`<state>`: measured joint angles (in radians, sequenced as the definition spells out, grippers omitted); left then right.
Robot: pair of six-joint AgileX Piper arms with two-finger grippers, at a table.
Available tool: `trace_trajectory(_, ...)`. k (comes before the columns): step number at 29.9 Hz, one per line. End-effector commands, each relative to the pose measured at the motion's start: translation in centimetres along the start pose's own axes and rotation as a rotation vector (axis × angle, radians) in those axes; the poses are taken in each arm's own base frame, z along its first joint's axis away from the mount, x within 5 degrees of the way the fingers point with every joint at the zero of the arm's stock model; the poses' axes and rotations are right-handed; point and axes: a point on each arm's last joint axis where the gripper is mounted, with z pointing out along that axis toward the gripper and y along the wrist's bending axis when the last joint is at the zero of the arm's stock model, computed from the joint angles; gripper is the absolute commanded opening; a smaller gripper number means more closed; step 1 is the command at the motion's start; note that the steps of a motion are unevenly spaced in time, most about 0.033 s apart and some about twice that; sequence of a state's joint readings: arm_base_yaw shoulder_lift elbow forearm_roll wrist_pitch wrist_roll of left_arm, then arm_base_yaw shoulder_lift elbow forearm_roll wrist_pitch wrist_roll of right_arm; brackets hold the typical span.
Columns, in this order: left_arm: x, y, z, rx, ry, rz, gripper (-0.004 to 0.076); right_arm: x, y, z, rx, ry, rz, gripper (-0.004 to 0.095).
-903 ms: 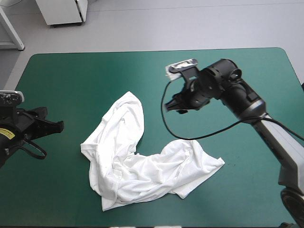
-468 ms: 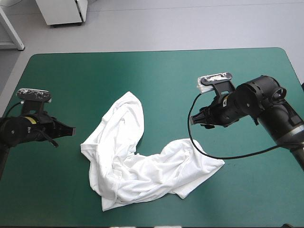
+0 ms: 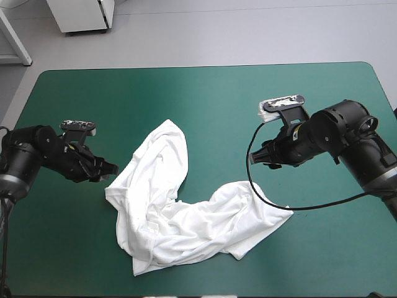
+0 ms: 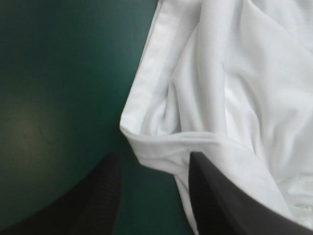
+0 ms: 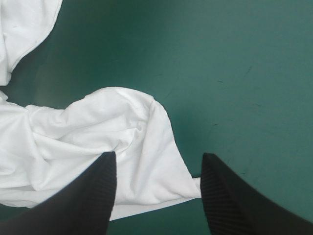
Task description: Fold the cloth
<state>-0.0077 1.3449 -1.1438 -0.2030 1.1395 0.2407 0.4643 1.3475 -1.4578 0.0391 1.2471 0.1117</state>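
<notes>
The T-shirt (image 3: 180, 211) lies crumpled in the middle of the table (image 3: 124, 93), toward its near edge. The left claw (image 3: 113, 169), released, straddles the shirt's left corner. The right claw (image 3: 253, 158), also released, hangs over its right hem. The far half of the table is bare.

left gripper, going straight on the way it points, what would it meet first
Most likely the near corner of the T-shirt, just ahead of the open left gripper; height above it unclear.
</notes>
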Motion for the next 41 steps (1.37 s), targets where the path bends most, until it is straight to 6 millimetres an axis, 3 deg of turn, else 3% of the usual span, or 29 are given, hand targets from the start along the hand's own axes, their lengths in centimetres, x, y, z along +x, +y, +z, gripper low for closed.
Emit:
trace_trajectory(1, -1.4, 0.0, 0.4, 0.025, -0.049, -0.019, 0.0348, -0.2, -0.2, -1.8, 0.004, -0.086, -0.009, 0.0465)
trace_trajectory(8, -2.6, 0.7, 3.7, 0.023, -0.003, -0.035, 0.0348, -0.3, -0.4, -1.8, 0.031, -0.089, -0.017, 0.0437)
trace_trajectory(18, -3.5, -0.8, 9.3, -0.028, 0.127, 0.073, 0.0347, -0.3, -0.4, -1.8, 0.03, -0.089, -0.005, 0.0437)
trace_trajectory(24, -3.4, -0.3, 11.9, -0.049, 0.209, 0.028, 0.0342, -0.3, -0.4, -1.8, 0.03, -0.089, -0.005, 0.0412)
trace_trajectory(28, -2.9, -0.1, 13.3, -0.056, 0.256, -0.001, 0.0249, -0.3, -0.5, -1.8, 0.036, -0.089, -0.006, 0.0412)
trace_trajectory(32, -2.1, -0.4, 14.2, -0.031, 0.298, -0.005, 0.0018, -0.3, -0.8, -1.8, 0.069, -0.093, -0.013, 0.0412)
trace_trajectory(33, -2.0, -0.5, 14.3, -0.036, 0.3, 0.012, -0.0007, -0.3, -0.8, -1.8, 0.078, -0.094, -0.012, 0.0412)
trace_trajectory(41, -2.2, -0.8, 14.3, -0.036, 0.282, 0.025, -0.0009, -0.5, -1.6, -1.5, 0.105, -0.095, 0.095, 0.0434)
